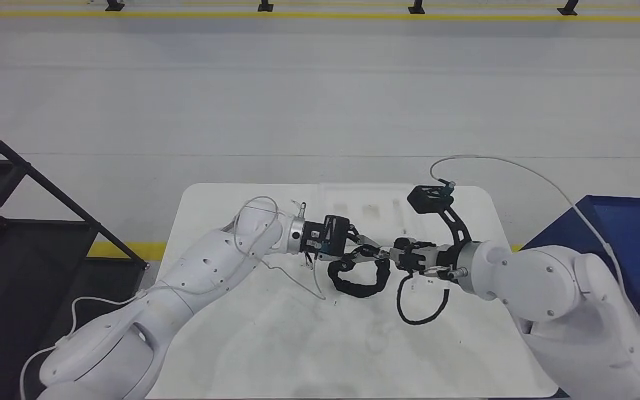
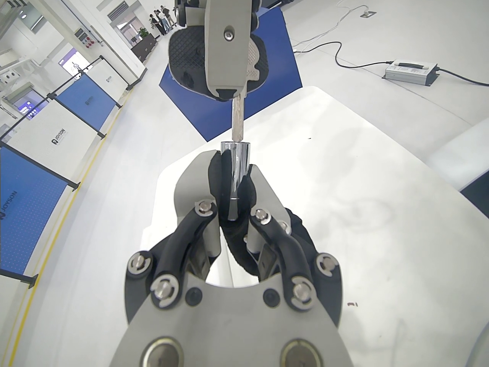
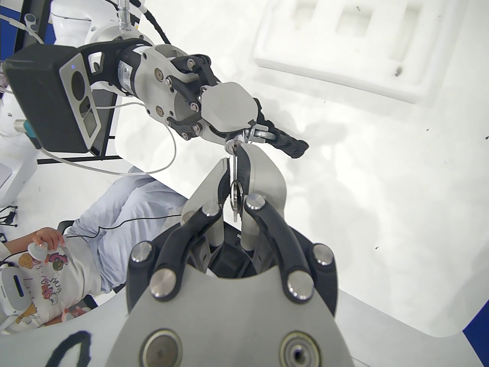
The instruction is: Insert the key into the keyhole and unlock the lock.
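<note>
In the left wrist view my left gripper [image 2: 233, 166] is shut on the lock [image 2: 238, 169], a chrome cylinder with a black cable [image 1: 365, 282] looping down toward the table. My right gripper [image 3: 236, 158] is shut on the key [image 3: 233, 171], with the key ring [image 3: 235, 194] showing between its fingers. The key blade [image 2: 237, 120] lines up with the cylinder's end face, and its tip is at the keyhole. How deep it sits I cannot tell. Both grippers meet above the table's middle [image 1: 375, 258].
A white foam tray [image 3: 359, 28] with square recesses lies on the white table [image 1: 250, 330] behind the grippers. A black cable loop [image 1: 420, 305] hangs by the right arm. A black frame [image 1: 40, 200] stands off the table's left, a blue panel [image 1: 600, 220] off its right.
</note>
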{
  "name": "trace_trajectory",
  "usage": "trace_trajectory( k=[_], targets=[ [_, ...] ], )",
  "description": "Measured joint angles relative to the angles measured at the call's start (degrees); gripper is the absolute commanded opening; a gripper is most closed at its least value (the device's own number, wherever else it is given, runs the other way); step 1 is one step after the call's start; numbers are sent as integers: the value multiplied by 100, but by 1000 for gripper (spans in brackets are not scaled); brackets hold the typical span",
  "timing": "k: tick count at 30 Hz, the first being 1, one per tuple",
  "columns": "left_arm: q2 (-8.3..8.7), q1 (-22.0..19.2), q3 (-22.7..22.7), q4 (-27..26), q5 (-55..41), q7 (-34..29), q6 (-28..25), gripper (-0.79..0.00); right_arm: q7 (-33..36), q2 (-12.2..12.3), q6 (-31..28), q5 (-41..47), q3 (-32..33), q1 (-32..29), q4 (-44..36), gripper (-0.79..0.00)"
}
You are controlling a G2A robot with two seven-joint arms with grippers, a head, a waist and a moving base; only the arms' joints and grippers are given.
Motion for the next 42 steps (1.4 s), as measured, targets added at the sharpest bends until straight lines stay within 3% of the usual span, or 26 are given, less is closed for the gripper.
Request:
trace_trajectory(
  k=[42],
  targets=[
    [-130,44,-83,239,145,173,233,-785,-400,93,400,574,-178,153,303,-785]
  ],
)
